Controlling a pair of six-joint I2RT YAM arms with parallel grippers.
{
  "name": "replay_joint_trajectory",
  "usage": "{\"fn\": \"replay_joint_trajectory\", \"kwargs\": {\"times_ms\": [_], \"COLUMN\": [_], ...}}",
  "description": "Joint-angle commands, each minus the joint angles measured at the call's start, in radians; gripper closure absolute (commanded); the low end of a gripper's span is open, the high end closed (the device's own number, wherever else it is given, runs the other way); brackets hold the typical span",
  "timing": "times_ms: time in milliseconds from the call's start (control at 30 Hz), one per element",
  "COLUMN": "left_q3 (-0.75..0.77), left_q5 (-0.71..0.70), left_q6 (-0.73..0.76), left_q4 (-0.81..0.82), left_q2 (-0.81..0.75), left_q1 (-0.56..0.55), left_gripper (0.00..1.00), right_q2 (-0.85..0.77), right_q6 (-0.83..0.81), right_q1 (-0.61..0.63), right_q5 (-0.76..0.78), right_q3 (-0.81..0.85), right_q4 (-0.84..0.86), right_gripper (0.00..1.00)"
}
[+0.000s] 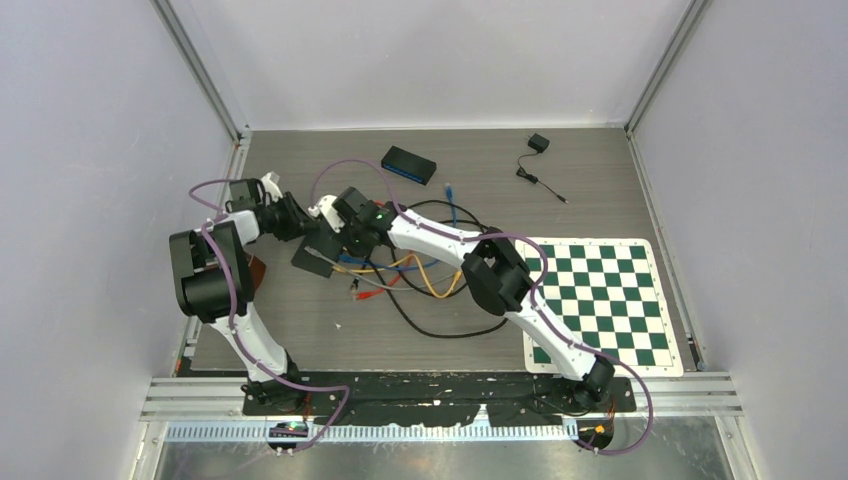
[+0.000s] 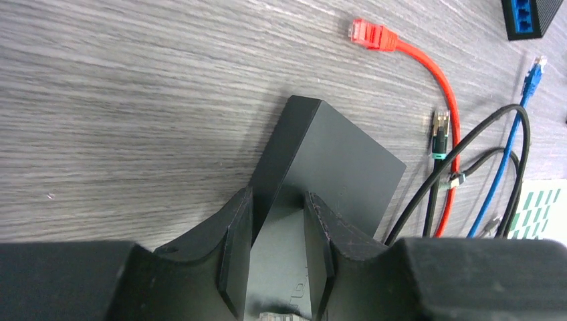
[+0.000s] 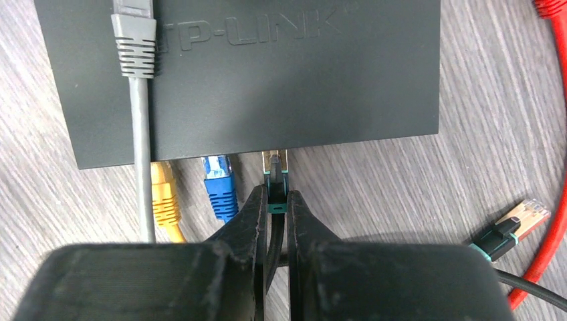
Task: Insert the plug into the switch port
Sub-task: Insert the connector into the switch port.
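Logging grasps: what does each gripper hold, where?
Right gripper pinches the black cable's plug by its teal boot; left gripper clamps the black switch box at its edge.

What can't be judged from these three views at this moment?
- Right wrist: the switch overhangs its port openings, so how deep the plug in the right pincer sits is unreadable.
- Top external: the arms cover the plug; detail too small.
- Left wrist: the left pincer covers the switch's near end; a clear connector is cut by the bottom edge.

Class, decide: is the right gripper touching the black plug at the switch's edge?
Touching. The right wrist view shows the right gripper pinching the black plug, no gap visible.
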Motion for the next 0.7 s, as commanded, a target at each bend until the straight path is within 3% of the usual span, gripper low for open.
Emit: {"fn": "replay_joint_trajectory", "kwargs": {"times_ms": [0,233,400,500,667], "left_q3": [-0.075,-0.093,-0.129,-0.108,-0.058], "left_q5": [0.302,0.26,0.282,0.284,0.23], "left_q6": [-0.159,-0.188,-0.264,-0.244,-0.223], "left_q4": [-0.29,-0.264,-0.164,-0.186,-0.229], "left_q2": [-0.018,-0.018,-0.023,-0.016,-0.049], "left_q1": [-0.109,-0.089,-0.089,-0.082,-0.051], "left_gripper": [0.69,0.7,0.71,0.71,0.71], "right_q2": [0.037,0.015,0.039,0.063,-0.012], "right_q6": [0.068,0.154,0.163,0.125,0.096], "right_q1": [-0.012,-0.039,-0.043,-0.047,-0.053], "right_q5": [0.105,0.144,0.101,0.019,-0.002], "right_q3": [0.101,0.052,0.099,0.141,0.014], "right_q4": [0.59,0.643,0.643,0.614,0.66], "right_gripper": [0.95,0.95,0.95,0.95,0.9]}}
